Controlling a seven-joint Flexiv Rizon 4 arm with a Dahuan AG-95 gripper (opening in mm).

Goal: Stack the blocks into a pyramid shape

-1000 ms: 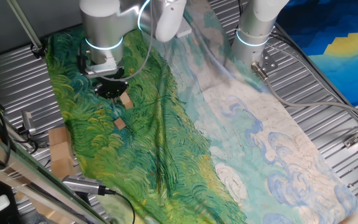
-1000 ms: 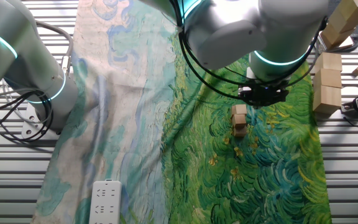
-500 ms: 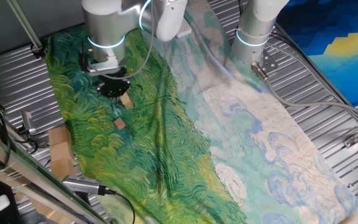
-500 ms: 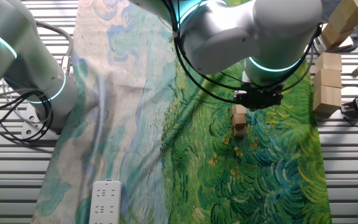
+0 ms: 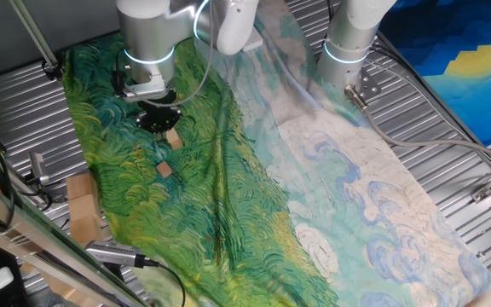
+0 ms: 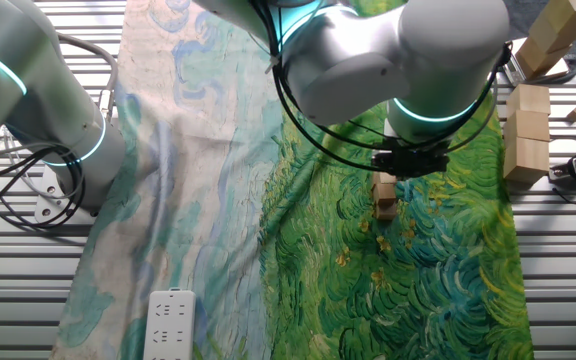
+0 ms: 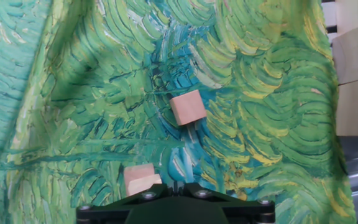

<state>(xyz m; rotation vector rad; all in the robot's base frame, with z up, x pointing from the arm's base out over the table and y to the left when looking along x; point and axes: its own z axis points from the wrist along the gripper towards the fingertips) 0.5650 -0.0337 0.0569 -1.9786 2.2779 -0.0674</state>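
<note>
Two small light-brown wooden blocks lie apart on the green painted cloth. One block [image 5: 173,138] [image 6: 384,183] lies just beside my gripper [image 5: 158,119] [image 6: 408,163]. The other block [image 5: 164,170] [image 6: 385,207] lies a little further on. In the hand view one block [image 7: 188,107] sits mid-frame and the other [image 7: 140,178] sits at the bottom, just left of my gripper [image 7: 176,186]. My gripper hovers over the cloth, its fingers look closed together, and it holds nothing. Another small block lies on the metal table, beyond the larger wooden pieces.
Several larger pale wooden pieces [image 6: 526,130] [image 7: 356,56] stand at the cloth's edge on the ribbed metal table [image 5: 450,128]. A second robot arm's base [image 5: 348,43] stands at the back. A white power strip [image 6: 170,322] lies on the cloth. A grey tool [image 5: 113,253] lies near the front edge.
My arm has drifted slightly sideways over the cloth, away from the larger wooden pieces. Both small blocks stay where they were.
</note>
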